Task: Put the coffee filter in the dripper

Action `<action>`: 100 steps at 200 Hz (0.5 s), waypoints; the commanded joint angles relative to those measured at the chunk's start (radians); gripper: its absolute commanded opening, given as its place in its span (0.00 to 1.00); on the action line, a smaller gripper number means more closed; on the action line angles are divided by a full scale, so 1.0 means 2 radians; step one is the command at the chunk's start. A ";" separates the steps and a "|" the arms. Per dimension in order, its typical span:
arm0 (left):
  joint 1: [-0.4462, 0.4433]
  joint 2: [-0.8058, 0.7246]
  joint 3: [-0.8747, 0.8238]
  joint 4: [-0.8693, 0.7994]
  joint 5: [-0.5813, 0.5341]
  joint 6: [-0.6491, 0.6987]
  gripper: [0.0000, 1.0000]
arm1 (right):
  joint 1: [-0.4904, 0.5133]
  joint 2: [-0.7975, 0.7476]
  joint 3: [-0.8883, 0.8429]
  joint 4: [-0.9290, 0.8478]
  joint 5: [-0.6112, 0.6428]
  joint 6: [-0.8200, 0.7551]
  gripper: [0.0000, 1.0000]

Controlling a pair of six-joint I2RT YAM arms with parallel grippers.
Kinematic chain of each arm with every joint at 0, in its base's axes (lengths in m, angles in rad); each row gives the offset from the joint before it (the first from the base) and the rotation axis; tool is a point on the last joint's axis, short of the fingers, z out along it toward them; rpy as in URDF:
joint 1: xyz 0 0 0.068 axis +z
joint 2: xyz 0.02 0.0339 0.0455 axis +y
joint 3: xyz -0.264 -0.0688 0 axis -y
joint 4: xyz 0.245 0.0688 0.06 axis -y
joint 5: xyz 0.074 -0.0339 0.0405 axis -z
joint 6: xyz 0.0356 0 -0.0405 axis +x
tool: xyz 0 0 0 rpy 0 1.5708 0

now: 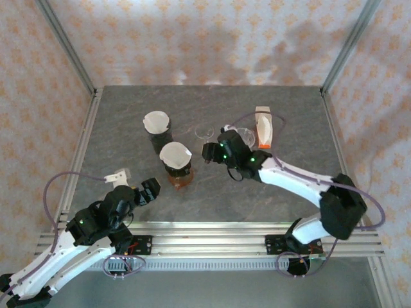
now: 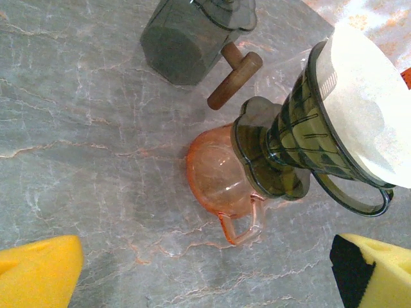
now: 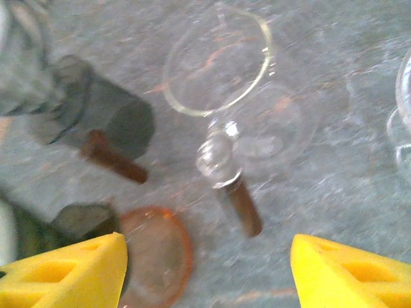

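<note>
The coffee filter is sitting white and open-mouthed inside the dark green dripper, and that dripper is standing on a pink glass server around the middle of the grey marbled table, a little toward the near edge. The left gripper is hovering just to the near left of this stack, touching nothing; in its wrist view the two yellow pads are showing at the bottom corners with bare table between them, so its jaws are standing released. Just behind the stack, toward the far edge, a second white filter is resting in another dark brewer, whose brown wooden handle is pointing toward the pink server. The right gripper is hanging just to the right of the filtered dripper, and it is only partly open with nothing in it, its yellow pads well apart. Below it, in a blurred wrist view, a clear glass dripper with a dark handle is standing on the table. Farther right a second clear glass piece is sitting, and beside it an orange-and-white packet is lying toward the far right corner.
</note>
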 commanded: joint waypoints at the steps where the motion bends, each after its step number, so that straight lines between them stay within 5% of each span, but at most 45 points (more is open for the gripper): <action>1: 0.003 0.003 0.006 0.010 0.002 0.004 1.00 | -0.013 0.057 0.039 -0.037 0.017 -0.034 0.68; 69: 0.004 0.001 0.004 0.029 0.027 0.022 1.00 | -0.015 0.149 0.112 -0.034 0.026 -0.073 0.67; 100: 0.004 0.002 0.005 0.043 0.039 0.030 1.00 | -0.015 0.181 0.148 -0.063 0.042 -0.100 0.50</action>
